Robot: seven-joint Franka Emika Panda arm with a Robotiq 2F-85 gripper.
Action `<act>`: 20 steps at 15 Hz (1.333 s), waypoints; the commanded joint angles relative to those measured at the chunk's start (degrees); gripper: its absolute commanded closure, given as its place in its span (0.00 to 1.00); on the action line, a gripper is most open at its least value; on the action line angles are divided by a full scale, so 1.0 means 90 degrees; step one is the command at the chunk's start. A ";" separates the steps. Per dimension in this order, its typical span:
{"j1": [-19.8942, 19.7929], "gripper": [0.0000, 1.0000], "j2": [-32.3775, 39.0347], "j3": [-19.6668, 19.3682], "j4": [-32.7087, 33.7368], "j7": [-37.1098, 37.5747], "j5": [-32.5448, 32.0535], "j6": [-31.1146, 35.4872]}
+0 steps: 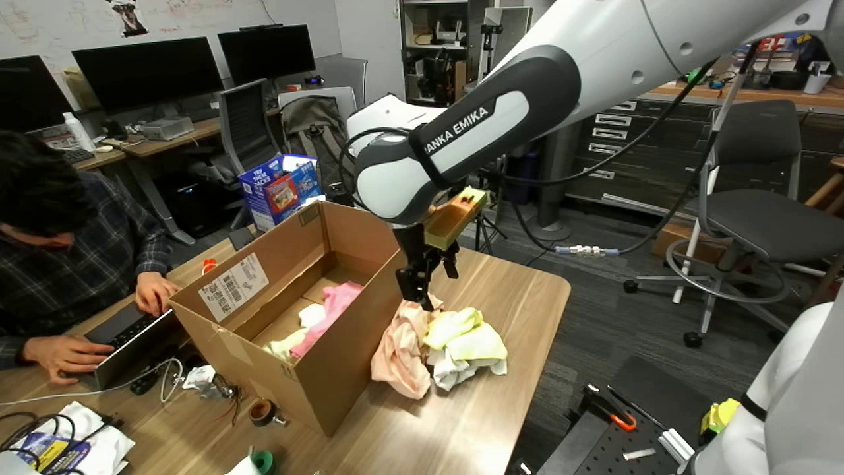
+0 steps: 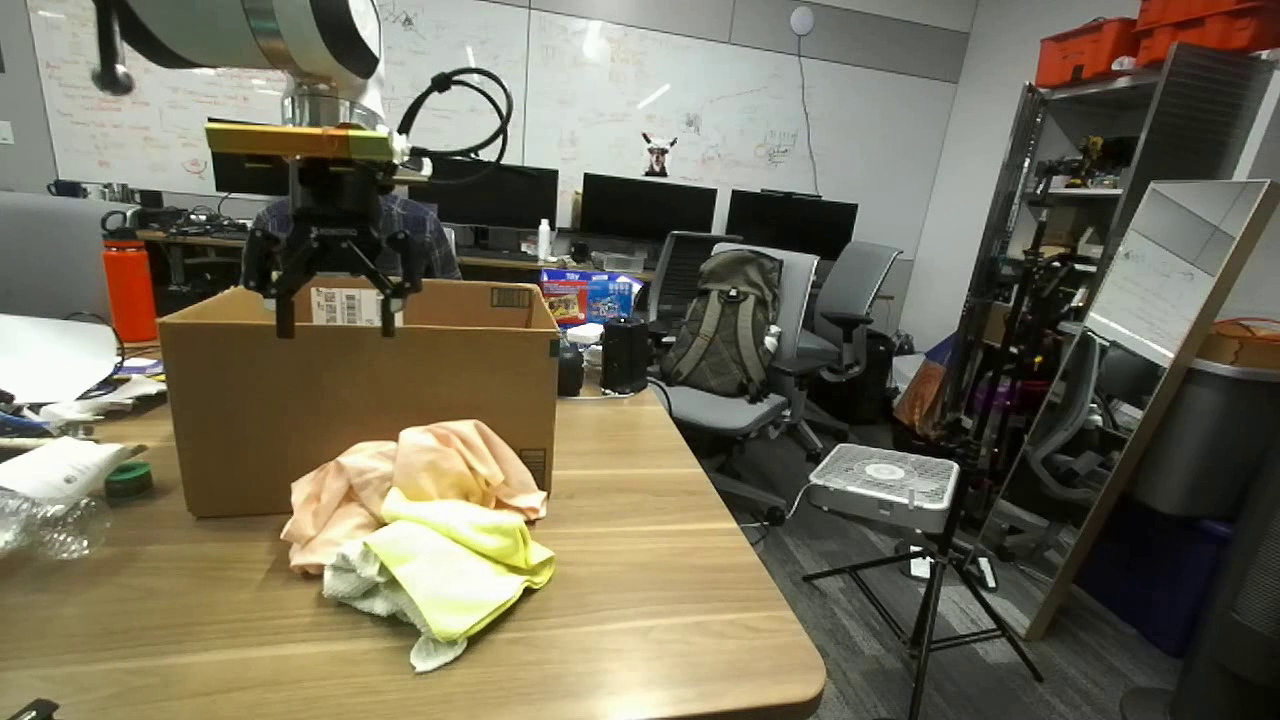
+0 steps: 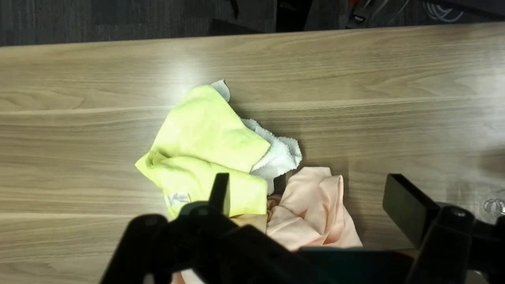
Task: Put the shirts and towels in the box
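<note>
the fingers are spread wide apart, w/ nothing pinched btw them. the gripper points down, well above the pile of cloths & outside the box, prob. b/c from this pos. it can descend w/o hitting the box.

below, on the table, the yellow cloth rests over a white cloth, & the peach cloth lies against them, near the box; if it touches the box, i cannot tell. they are bunched & loose, so there are ridges which i think are easy to pinch, but one grip could maybe take two cloths tog.

the box stands upright, open on top, right next to the pile, prob. so the carry is short. inside it are a pink cloth, a white piece & a yellow-green piece, so i judge the job approx. half done.

farther out, on the other side of the box, a person sits at a laptop.
</note>
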 commanded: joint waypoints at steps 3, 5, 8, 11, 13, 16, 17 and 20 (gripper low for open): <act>-0.0142 0.00 0.0240 -0.0084 -0.0022 -0.0691 0.0406 0.0720; -0.0208 0.00 0.0400 -0.0108 -0.0013 -0.0850 0.0622 0.0948; -0.0292 0.00 0.0668 -0.0128 -0.0021 -0.1061 0.0807 0.1375; -0.0342 0.00 0.0884 -0.0142 -0.0144 -0.1171 0.0697 0.1909; -0.0372 0.00 0.1031 -0.0131 -0.0244 -0.1285 0.0682 0.2283; -0.0423 0.00 0.1188 -0.0063 -0.0425 -0.1522 0.0839 0.2814; -0.0439 0.00 0.1226 -0.0029 -0.0504 -0.1623 0.0915 0.3000; -0.0487 0.00 0.1362 0.0104 -0.0695 -0.1963 0.1179 0.3510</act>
